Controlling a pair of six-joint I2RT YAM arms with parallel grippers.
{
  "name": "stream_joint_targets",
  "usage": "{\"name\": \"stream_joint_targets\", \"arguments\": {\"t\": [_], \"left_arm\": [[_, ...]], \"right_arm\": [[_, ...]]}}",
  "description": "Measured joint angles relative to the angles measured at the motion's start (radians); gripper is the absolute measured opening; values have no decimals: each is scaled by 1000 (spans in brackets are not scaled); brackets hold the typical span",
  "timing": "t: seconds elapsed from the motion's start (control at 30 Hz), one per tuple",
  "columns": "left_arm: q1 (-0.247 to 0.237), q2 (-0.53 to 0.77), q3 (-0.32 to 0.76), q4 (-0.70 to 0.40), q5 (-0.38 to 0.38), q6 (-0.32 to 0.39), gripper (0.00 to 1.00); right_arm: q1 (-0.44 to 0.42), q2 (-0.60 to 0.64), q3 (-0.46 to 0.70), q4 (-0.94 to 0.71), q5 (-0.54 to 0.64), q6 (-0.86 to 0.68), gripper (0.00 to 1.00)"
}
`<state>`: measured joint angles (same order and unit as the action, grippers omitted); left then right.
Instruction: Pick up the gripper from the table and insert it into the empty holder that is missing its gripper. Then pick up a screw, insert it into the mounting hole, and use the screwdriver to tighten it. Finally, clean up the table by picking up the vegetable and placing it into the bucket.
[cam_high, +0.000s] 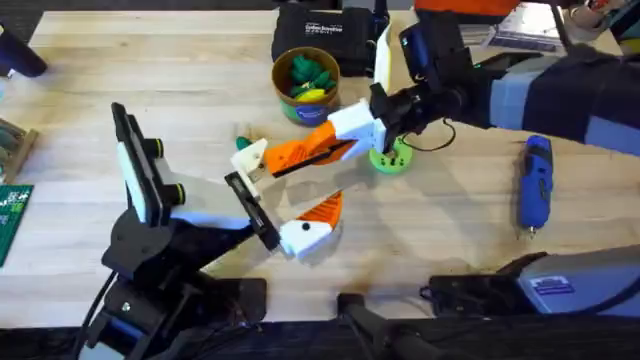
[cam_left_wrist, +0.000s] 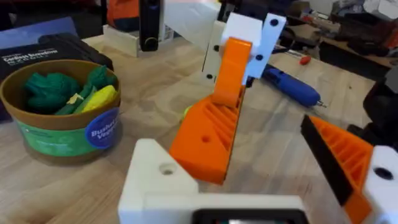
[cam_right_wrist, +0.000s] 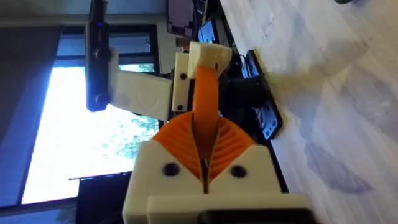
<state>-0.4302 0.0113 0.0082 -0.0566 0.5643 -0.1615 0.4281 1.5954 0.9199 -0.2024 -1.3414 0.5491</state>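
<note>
My right gripper reaches in from the right, its orange fingers shut on the orange wedge of the loose gripper. The white block of this gripper sits at the far end of the holder, the black bar on my left hand; I cannot tell whether it is seated. The same block shows at the far end of the clamped wedge. My left gripper stands open, with one orange finger on its near side. The blue screwdriver lies at the right. A small green vegetable peeks out beside the white block.
The bucket stands behind the grippers, holding green and yellow toy food. A lime-green disc lies under my right wrist. A black case sits at the back edge. A green circuit board lies at the far left.
</note>
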Motion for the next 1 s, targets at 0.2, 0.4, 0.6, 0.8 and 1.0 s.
{"name": "stream_joint_targets", "arguments": {"t": [0.2,0.4,0.6,0.8,1.0], "left_arm": [[1,0,0,0,-12,-5,985],[1,0,0,0,-13,-12,985],[1,0,0,0,-13,-12,985],[1,0,0,-1,-16,-16,985],[-3,1,0,-1,0,-16,985]], "right_arm": [[5,16,0,15,-9,58,14],[6,22,0,16,-14,73,14],[6,22,0,16,-7,72,14],[8,22,0,15,2,72,14],[16,22,0,23,33,73,14]]}}
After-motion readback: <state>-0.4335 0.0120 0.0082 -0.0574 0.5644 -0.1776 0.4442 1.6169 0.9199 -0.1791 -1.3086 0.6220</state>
